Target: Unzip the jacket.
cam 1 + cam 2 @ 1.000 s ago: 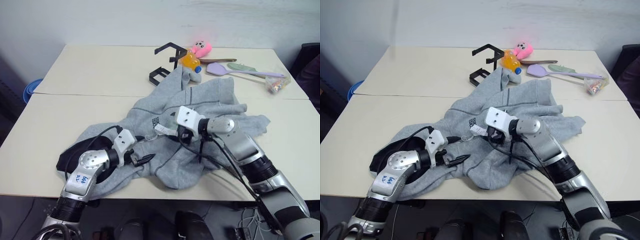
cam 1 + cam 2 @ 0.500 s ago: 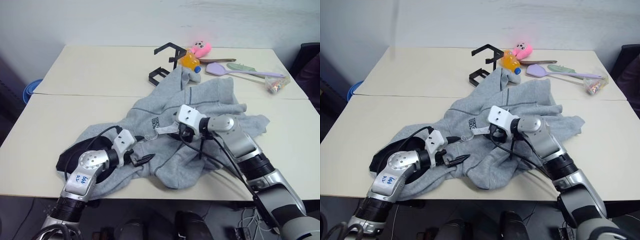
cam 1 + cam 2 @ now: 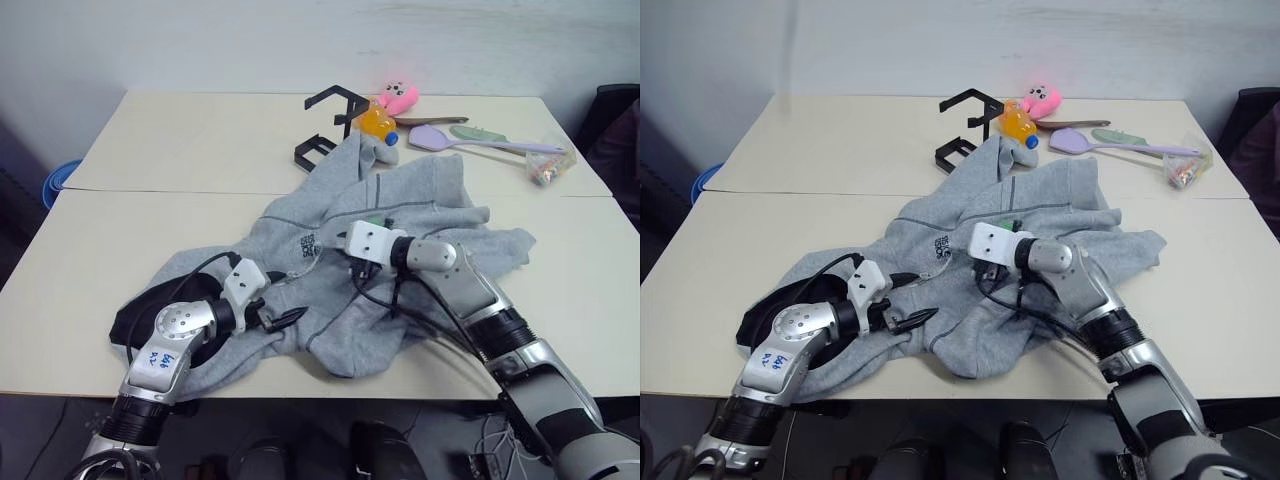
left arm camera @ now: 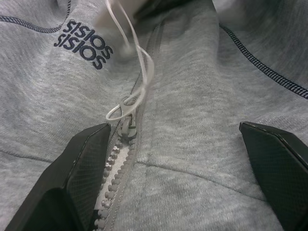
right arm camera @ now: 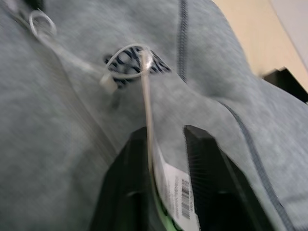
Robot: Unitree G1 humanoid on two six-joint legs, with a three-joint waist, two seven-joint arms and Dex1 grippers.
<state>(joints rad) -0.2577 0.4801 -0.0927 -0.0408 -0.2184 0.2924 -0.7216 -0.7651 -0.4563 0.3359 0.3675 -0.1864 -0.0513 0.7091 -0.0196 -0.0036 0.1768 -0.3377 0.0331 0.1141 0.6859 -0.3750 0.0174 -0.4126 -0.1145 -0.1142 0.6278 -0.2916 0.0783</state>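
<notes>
1. A blue round object (image 3: 58, 178) shows below the left edge of the table (image 3: 180, 150); what it is cannot be told.
2. The left gripper (image 3: 282, 319) sits low at the near left of the table, over the crumpled jacket (image 3: 400, 205). In the left wrist view its two black fingers (image 4: 72, 180) stand wide apart with grey fleece between them, closed on nothing.
3. The zip slider (image 4: 126, 126) lies just beside the inner edge of one left finger, with a white cord (image 4: 137, 72) looped through its pull. Below the slider the zip teeth (image 4: 111, 185) are visible. The dark chest logo (image 4: 84, 44) lies beyond the slider.
4. The jacket lies in a heap across the middle of the table, its black hood lining (image 3: 135, 318) at the near left edge and a sleeve reaching toward the far side.
5. The right gripper (image 5: 166, 166) rests on the middle of the jacket. Its jaws are nearly closed, closing around the white and green hang tags (image 5: 179, 204) and the cord that rises from them.
6. At the far side stand two black brackets (image 3: 330, 125), touching the jacket's far edge.
7. Further right lie an orange bottle (image 3: 378, 122), a pink plush toy (image 3: 400, 97), a purple spatula (image 3: 470, 142), a green spoon (image 3: 480, 133) and a small bag (image 3: 550, 168).
</notes>
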